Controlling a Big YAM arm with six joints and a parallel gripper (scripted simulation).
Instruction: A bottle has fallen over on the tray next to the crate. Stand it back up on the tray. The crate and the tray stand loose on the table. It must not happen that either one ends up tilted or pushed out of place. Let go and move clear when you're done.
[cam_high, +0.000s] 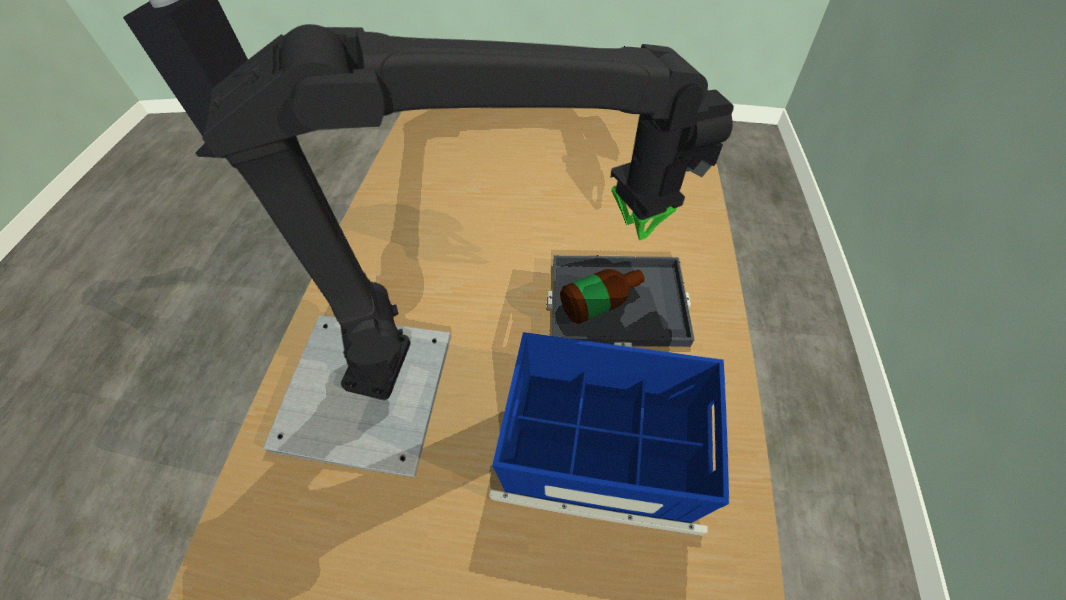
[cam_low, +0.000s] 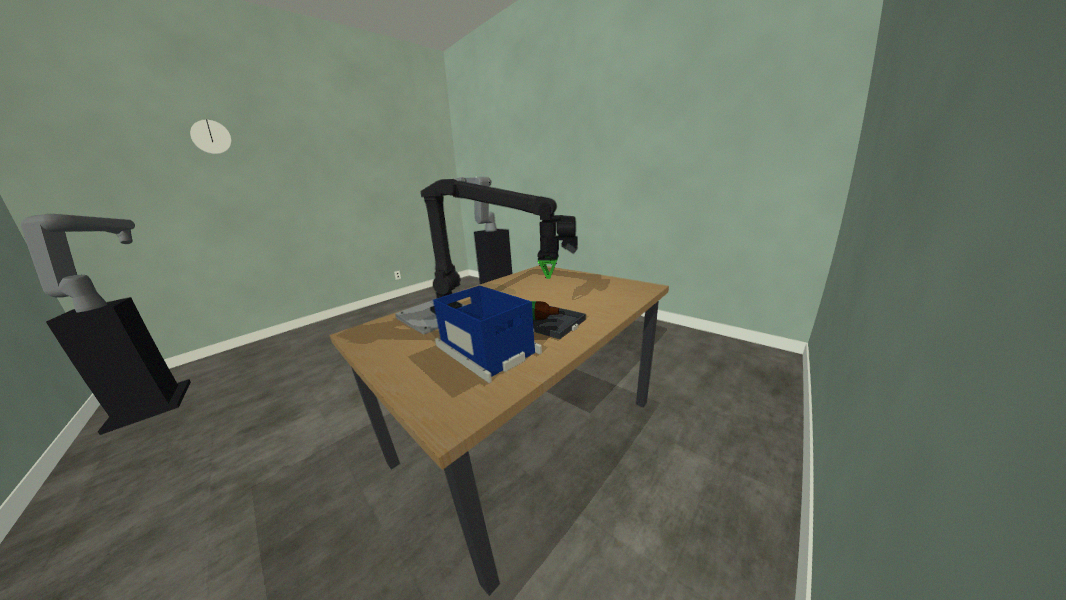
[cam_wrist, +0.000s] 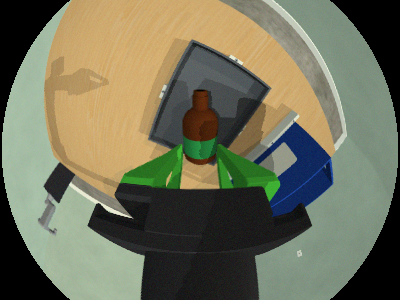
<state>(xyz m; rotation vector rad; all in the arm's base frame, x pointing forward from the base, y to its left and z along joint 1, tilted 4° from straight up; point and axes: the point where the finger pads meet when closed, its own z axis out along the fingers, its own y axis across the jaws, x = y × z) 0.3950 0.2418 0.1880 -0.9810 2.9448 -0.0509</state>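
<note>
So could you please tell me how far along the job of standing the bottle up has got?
Nothing is finished yet: the bottle lies on its side in the grey tray, beside the blue crate. In hand: the gripper hangs above the table beyond the tray, part open and holding nothing. Left: come down, grasp the bottle, and stand it upright on the tray.

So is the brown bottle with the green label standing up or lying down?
Lying down. The brown bottle with the green label rests on its side in the grey tray, neck pointing sideways.
</note>
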